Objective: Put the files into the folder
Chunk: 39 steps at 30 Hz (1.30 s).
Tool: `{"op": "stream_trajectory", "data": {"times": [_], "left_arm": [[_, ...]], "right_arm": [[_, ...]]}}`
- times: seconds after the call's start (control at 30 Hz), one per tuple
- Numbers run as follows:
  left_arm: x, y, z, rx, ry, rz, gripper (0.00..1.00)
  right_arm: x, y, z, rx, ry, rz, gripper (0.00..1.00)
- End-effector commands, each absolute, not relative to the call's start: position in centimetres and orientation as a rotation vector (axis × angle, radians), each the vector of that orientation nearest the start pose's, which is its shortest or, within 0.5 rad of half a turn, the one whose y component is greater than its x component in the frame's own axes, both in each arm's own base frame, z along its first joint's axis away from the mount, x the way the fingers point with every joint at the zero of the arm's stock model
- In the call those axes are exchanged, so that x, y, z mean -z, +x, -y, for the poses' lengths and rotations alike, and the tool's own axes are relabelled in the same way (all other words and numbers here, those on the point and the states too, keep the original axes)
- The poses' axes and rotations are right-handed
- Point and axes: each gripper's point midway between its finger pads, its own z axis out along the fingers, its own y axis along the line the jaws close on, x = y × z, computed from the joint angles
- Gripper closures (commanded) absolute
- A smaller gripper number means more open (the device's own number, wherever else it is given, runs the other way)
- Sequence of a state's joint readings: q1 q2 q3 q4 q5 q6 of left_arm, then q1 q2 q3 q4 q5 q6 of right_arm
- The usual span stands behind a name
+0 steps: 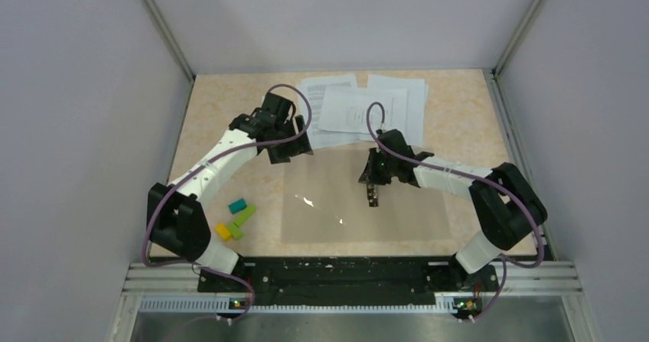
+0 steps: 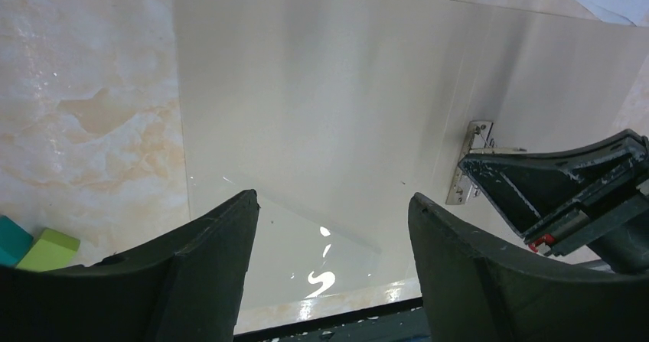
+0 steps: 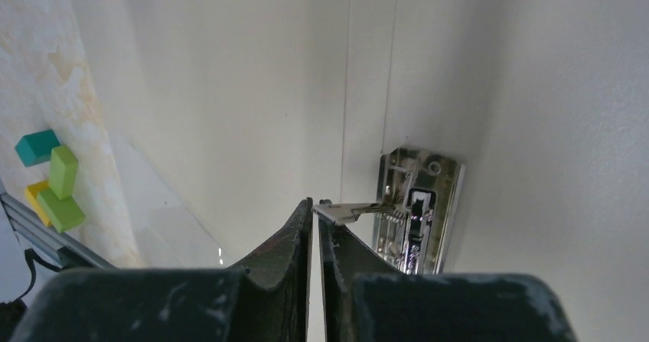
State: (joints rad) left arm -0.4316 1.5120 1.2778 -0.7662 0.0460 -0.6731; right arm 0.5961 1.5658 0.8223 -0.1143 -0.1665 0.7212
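Note:
The files [image 1: 367,109] are white printed sheets spread loosely at the back of the table. The folder [image 1: 337,204] lies open and flat in the middle, pale and glossy, with a metal clip [image 3: 417,204] at its spine. My right gripper [image 3: 315,204] is shut, tips down on the folder, and the clip's raised lever rests against the tip of its right finger. My left gripper [image 2: 334,200] hangs open above the folder's left half [image 2: 321,112] with nothing between its fingers. In the left wrist view the clip [image 2: 468,166] shows beside the right gripper [image 2: 559,189].
Small teal, green and yellow blocks [image 1: 237,218] lie on the speckled tabletop left of the folder, near the left arm's base. Grey walls close in the table on three sides. The black base rail [image 1: 337,273] runs along the near edge.

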Motion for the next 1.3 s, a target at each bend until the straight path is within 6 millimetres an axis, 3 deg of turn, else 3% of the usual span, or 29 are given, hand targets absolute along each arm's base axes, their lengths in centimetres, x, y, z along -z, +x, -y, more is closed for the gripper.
{"op": "stream_trajectory", "data": {"times": [0.0,0.13,0.3,0.47,0.8,0.9,1.13,1.27], "left_arm": [[-17.8,32.7,19.1,0.537,-0.253,-2.55,0.23],[-17.7,32.9,19.6,0.561,-0.248,-2.551,0.22],[-17.4,33.0,19.9,0.58,-0.249,-2.556,0.22],[-17.0,32.9,19.9,0.583,-0.258,-2.565,0.22],[-16.0,32.5,20.0,0.59,-0.267,-2.589,0.21],[-15.9,32.4,20.0,0.587,-0.271,-2.591,0.21],[-15.8,32.5,20.2,0.597,-0.276,-2.592,0.21],[-15.9,32.8,20.6,0.62,-0.269,-2.582,0.21]], "right_arm": [[-6.3,31.7,-25.4,-0.73,0.068,-2.491,0.92],[-5.3,33.2,-25.0,-0.674,0.048,-2.504,0.88],[-2.9,33.0,-24.7,-0.627,0.022,-2.56,0.87],[-1.1,31.0,-23.8,-0.622,0.041,-2.599,0.87],[-0.9,26.5,-24.6,-0.653,0.029,-2.63,0.86],[-1.3,26.0,-24.7,-0.657,0.023,-2.626,0.86],[-3.7,26.9,-24.8,-0.643,-0.009,-2.592,0.85],[-7.8,29.3,-25.5,-0.647,-0.027,-2.501,0.7]]}}
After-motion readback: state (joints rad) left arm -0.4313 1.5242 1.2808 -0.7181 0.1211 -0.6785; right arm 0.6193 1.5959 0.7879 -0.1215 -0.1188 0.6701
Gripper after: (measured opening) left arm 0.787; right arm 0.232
